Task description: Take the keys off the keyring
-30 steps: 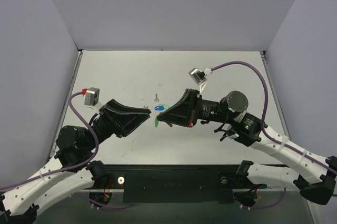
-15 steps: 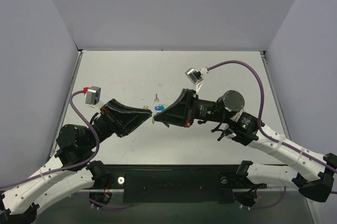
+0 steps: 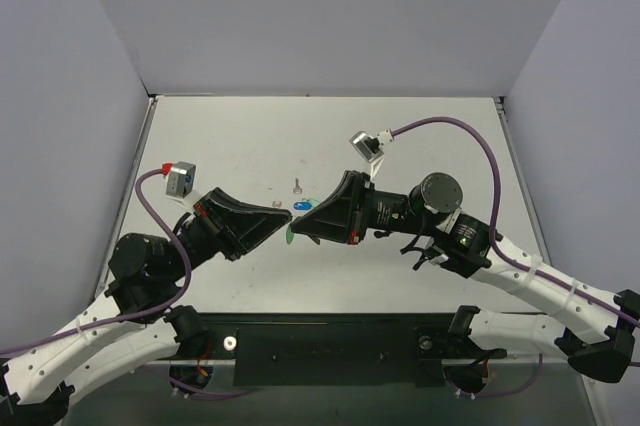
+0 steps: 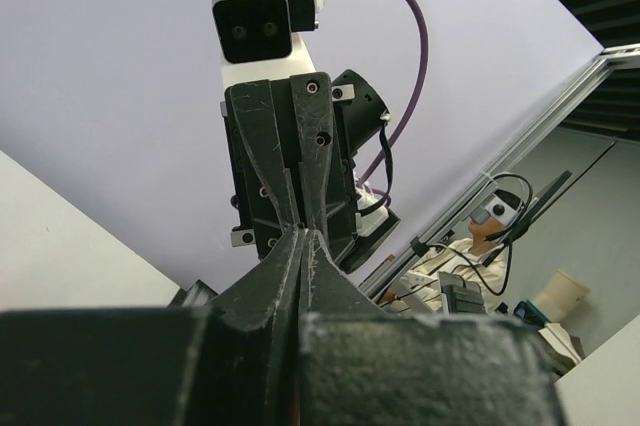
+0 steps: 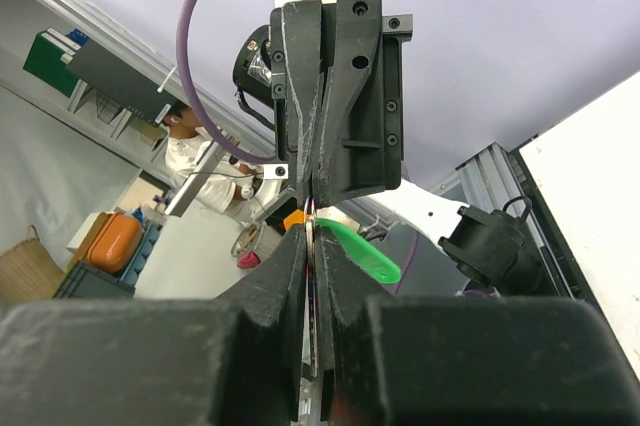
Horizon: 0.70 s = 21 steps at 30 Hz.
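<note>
Two arms meet tip to tip above the middle of the bench (image 3: 420,136). My right end effector (image 3: 299,219) is clamped shut on the thin metal edge of the keyring (image 5: 315,246). The green-headed key (image 5: 362,254) sticks out to one side and the blue-headed key (image 3: 300,205) lies on the bench well below the tips. My left end effector (image 3: 285,212) is pinched almost together right against that bunch; I cannot tell whether it has caught a key. One bare key (image 3: 297,186) lies loose on the bench nearby. The risk, as I judge it: pulling apart on a poor bite could slip off, or drag the ring from the right grip and drop everything.
</note>
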Tool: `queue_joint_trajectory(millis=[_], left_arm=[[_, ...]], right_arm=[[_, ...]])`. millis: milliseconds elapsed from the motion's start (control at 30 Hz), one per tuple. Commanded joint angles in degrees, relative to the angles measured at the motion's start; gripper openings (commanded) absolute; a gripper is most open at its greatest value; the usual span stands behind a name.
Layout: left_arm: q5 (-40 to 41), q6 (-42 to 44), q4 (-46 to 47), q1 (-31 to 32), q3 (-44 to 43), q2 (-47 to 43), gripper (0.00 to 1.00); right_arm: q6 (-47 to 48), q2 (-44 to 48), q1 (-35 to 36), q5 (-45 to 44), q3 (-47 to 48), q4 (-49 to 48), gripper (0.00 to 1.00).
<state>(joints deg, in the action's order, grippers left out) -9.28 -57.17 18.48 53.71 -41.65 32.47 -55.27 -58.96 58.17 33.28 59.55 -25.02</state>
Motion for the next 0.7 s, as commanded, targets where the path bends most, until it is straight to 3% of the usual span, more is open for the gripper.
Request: queue_joint_trajectory(millis=[0, 100, 333, 667], left_arm=[[-0.74, 1.18, -0.19, 0.51, -3.26, 0.58, 0.00], [-0.83, 1.79, -1.69, 0.69, -3.88, 0.40, 0.00], [-1.18, 7.76, -17.56, 0.69, -10.63, -0.57, 0.00], [-9.79, 14.36, -30.70, 0.69, -20.31, 3.91, 0.00]], right_arm=[[1.30, -0.19, 0.63, 0.03, 3.20, -2.93, 0.00], [1.91, -0.54, 0.63, 0.12, 3.64, -1.97, 0.00], [6.91, -0.98, 0.71, 1.09, 6.98, 7.08, 0.00], [14.12, -3.97, 2.12, 3.37, 14.36, 21.13, 0.00]])
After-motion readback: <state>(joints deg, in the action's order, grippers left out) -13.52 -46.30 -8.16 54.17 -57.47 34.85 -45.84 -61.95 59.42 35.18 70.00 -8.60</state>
